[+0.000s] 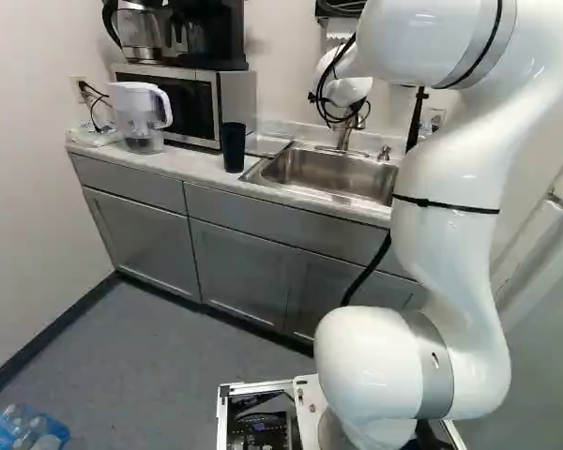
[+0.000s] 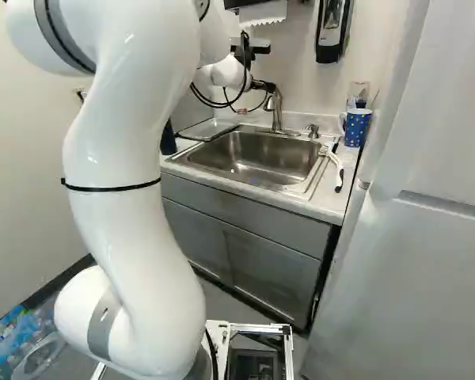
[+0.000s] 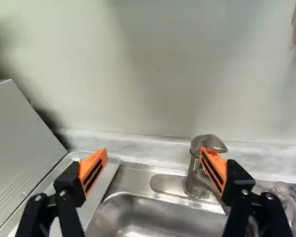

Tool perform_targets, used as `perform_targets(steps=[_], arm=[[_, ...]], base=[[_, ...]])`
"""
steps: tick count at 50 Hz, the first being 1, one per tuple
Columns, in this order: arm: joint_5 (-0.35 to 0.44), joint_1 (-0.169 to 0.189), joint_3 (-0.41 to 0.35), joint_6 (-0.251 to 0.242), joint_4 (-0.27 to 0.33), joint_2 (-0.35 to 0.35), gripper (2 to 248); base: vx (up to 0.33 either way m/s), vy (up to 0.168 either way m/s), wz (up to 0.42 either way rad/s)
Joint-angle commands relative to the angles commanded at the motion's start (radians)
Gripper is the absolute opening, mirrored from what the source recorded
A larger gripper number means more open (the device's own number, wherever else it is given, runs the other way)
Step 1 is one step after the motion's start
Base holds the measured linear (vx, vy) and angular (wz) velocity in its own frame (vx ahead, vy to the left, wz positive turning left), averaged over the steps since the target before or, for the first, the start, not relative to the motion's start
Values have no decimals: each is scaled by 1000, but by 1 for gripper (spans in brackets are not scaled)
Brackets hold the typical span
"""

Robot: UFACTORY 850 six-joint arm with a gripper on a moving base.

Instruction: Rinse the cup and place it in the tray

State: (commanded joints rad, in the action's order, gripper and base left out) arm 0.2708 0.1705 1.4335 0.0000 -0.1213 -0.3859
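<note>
Fingers (image 3: 92, 170) stood wide apart, holding nothing; your gripper (image 3: 154, 152) could bump the faucet (image 3: 193, 173) at four o'clock if you pushed too far.

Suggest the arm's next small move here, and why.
Probably ease the gripper sideways to bring the faucet between its fingers before any closing: the fingers stand open with nothing gripped, and the faucet's top lines up with one orange pad rather than the gap.

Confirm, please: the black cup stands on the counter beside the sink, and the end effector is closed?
Not closed: the wrist view shows the end effector open, its orange pads well apart. The black cup does stand on the counter beside the sink.
</note>
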Motion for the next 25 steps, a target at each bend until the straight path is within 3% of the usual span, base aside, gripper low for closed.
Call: perform_targets(steps=[25], arm=[[130, 6, 41, 0, -10, -35, 247]], base=[[0, 0, 0]])
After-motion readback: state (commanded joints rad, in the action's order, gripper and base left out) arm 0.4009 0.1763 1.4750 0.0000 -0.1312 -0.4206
